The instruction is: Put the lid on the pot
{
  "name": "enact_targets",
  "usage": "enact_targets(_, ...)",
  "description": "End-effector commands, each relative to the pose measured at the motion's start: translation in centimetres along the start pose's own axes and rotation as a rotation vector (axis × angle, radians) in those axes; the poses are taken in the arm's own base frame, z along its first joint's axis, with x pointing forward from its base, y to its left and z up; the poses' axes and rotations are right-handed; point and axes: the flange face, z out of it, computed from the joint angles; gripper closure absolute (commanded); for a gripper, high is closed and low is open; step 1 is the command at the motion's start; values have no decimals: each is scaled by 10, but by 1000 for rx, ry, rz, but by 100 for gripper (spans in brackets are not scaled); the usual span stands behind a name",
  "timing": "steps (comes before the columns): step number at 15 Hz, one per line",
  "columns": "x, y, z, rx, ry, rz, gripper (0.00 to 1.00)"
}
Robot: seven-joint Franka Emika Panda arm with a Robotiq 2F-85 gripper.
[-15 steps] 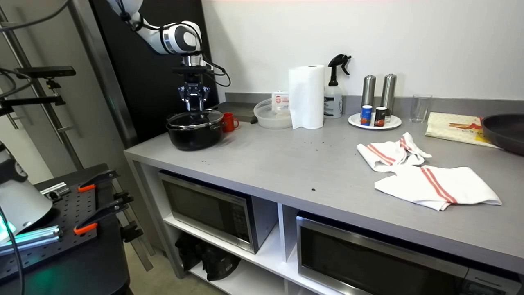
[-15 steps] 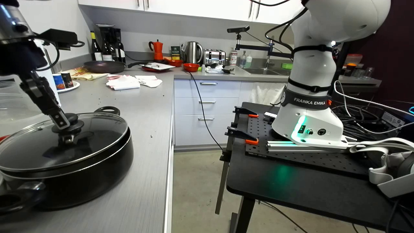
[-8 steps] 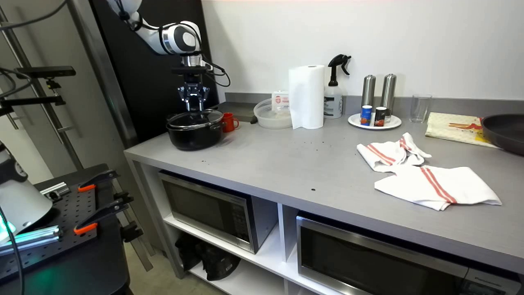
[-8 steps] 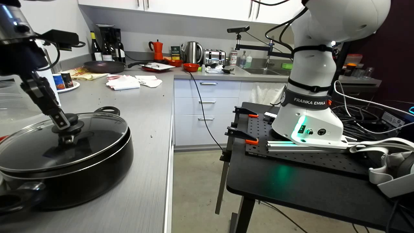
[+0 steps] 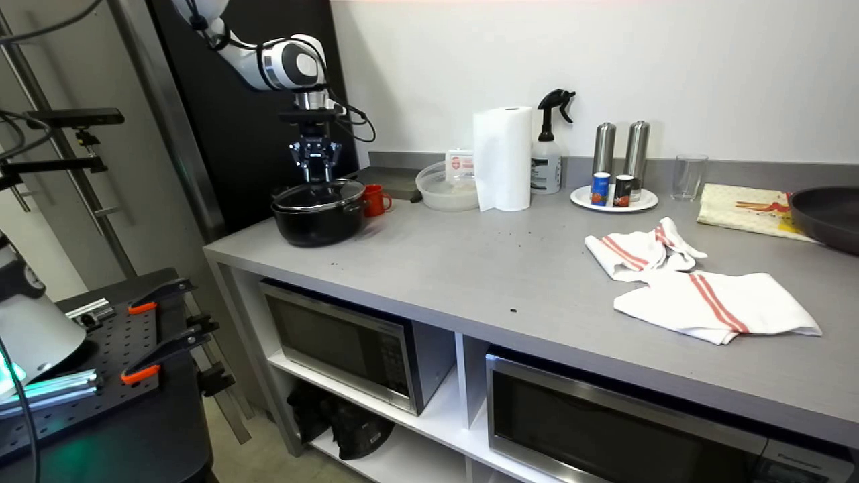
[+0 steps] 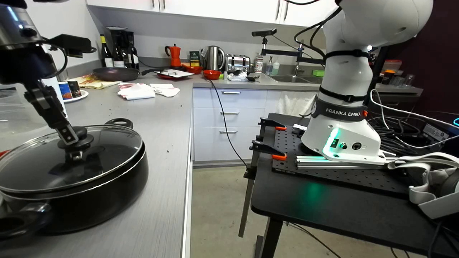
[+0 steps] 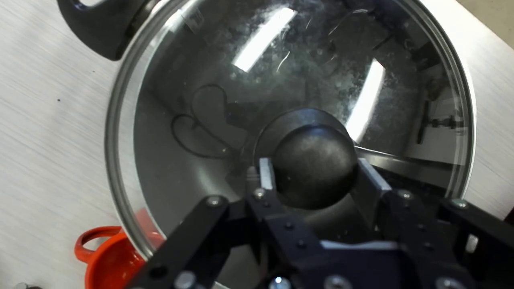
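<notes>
Far left in an exterior view, clamps bite the edge of the black table, presumably so your robot base can't rock. Moving right: the pot, upright near the end of the counter, and over it your gripper, pinching the black knob! The wrist view has the pads at either side of it, the smart spot to hold, since whatever hangs from there should stay level. The lid, in an exterior view, covers the pot's mouth, so you look to be in the final stretch. Careful, though: a dark strip shows between its rim and the pot's, and I can't tell whether it's fully seated. I'd let it settle before you release; go early and it could drop crooked. On to the red mug, just beside the pot, easily clipped if you swing that way. Next the clear tub and the upright paper towel roll; then two small cans grouped on a white plate, perhaps to keep them together. Far right, the striped cloths and the dark frying pan, well apart from your work.
</notes>
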Motion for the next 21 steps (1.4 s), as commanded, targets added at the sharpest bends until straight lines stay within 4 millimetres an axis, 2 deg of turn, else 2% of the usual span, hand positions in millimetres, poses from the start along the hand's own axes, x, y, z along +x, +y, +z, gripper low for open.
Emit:
enact_targets(1, -2, -19, 37, 53, -5, -26, 75)
enact_targets(15, -11, -44, 41, 35, 15, -48, 75)
enact_targets(18, -11, -44, 42, 38, 14, -49, 75)
enact_targets(20, -11, -44, 42, 39, 10, -47, 25)
enact_targets(21, -11, -44, 42, 40, 7, -48, 23)
